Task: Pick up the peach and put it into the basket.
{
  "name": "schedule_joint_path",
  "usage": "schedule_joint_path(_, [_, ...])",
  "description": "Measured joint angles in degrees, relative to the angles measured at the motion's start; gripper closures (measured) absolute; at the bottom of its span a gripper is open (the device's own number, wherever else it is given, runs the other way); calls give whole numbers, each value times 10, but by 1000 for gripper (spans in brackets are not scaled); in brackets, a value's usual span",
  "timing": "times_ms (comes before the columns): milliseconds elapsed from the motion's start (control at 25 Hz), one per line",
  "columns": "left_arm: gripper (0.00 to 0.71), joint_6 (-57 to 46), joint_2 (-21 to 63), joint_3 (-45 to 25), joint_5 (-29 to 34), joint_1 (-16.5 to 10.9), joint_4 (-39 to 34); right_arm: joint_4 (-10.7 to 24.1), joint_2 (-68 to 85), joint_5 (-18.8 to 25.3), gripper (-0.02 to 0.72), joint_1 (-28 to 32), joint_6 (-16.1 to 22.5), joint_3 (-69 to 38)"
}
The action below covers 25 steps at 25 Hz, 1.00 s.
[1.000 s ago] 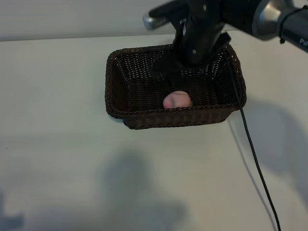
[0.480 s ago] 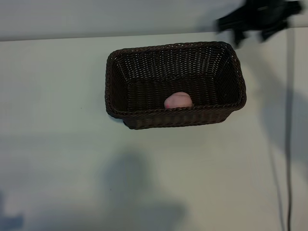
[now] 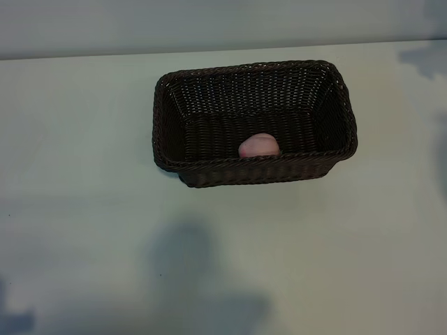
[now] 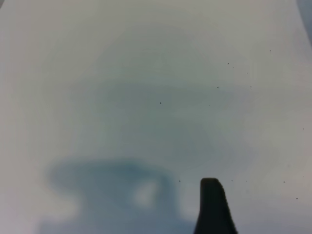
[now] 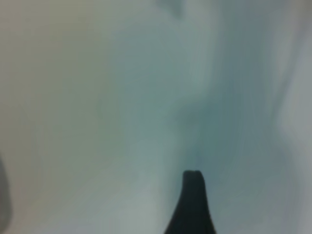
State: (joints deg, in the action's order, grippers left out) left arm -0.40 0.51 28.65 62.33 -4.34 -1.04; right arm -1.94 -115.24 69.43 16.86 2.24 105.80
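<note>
The pale-pink peach [image 3: 258, 145] lies on the floor of the dark-brown woven basket [image 3: 209, 171], against its near wall and about midway along it. Neither arm shows in the exterior view. In the left wrist view, my left gripper [image 4: 156, 228] hangs over bare table with one dark finger [image 4: 212, 207] showing and nothing between the jaws. My right gripper [image 5: 156, 228] shows likewise over bare table, with one dark finger [image 5: 193, 204] and nothing held. Basket and peach appear in neither wrist view.
The basket stands toward the far middle of the pale table [image 3: 105, 230]. Soft shadows fall on the table's near side and at the far right corner.
My right arm has pulled up and away to the far right, out of the exterior view. The peach stays where it lay in the basket.
</note>
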Motion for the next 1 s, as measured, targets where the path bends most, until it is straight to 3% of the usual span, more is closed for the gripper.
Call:
schedule_joint_path(240, [229, 0, 0, 0, 0, 0, 0, -51, 60, 5, 143, 26, -17, 0])
schedule_joint_path(560, [229, 0, 0, 0, 0, 0, 0, -56, 260, 5, 143, 26, -19, -29])
schedule_joint_path(1000, [229, 0, 0, 0, 0, 0, 0, -51, 563, 6, 143, 3, -19, -209])
